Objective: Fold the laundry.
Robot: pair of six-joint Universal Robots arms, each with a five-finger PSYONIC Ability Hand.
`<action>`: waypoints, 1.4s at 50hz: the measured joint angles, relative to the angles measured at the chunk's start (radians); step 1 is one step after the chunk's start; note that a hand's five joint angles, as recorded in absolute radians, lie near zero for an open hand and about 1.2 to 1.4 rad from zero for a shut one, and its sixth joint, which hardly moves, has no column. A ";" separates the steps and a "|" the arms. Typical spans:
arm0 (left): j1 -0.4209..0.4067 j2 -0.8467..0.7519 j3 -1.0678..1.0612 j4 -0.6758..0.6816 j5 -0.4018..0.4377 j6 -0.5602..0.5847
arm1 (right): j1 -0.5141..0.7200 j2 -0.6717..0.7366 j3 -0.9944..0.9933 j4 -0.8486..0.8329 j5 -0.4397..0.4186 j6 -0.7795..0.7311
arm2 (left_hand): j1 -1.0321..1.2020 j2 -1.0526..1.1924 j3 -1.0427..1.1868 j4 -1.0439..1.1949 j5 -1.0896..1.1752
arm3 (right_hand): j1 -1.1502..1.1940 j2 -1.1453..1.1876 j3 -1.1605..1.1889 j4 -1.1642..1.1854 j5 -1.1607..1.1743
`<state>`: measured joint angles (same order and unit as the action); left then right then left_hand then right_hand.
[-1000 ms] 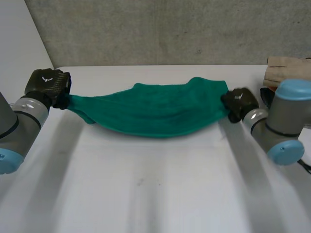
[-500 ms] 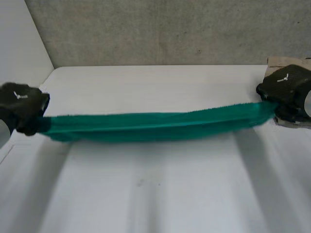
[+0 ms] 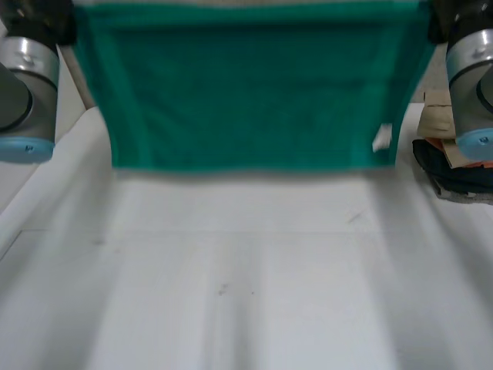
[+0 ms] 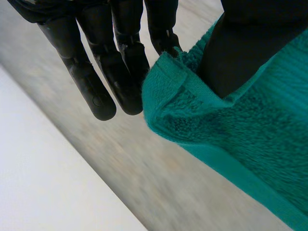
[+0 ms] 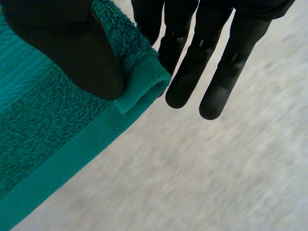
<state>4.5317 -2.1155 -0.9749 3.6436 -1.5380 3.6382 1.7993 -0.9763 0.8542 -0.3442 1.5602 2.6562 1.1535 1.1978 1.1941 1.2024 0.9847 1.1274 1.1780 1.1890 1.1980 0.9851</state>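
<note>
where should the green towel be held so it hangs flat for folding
By its two top corners, one from each outer side: the left hand and right hand each pinch a hemmed corner between thumb and fingers, and the green towel hangs spread flat.

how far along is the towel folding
Early. Done: the green towel hangs spread open over the table. In hand: the left hand pinches one top corner, the right hand the other, thumb against fingers. Left: no fold shows yet, so laying it down and every fold remain.
</note>
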 measured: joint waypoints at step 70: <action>-0.058 -0.341 0.009 -0.395 -0.076 0.190 | 0.025 0.405 -0.054 0.318 0.015 -0.265 | -0.010 -0.008 -0.006 -0.010 0.005 | -0.067 -0.076 -0.078 -0.080 -0.039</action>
<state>4.4739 -2.4566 -0.9661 3.2484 -1.6142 3.8282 1.8247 -0.5710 0.8000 -0.0259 1.5748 2.3909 1.1430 1.1901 1.1883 1.1925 0.9892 1.0603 1.1019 1.1115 1.1182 0.9457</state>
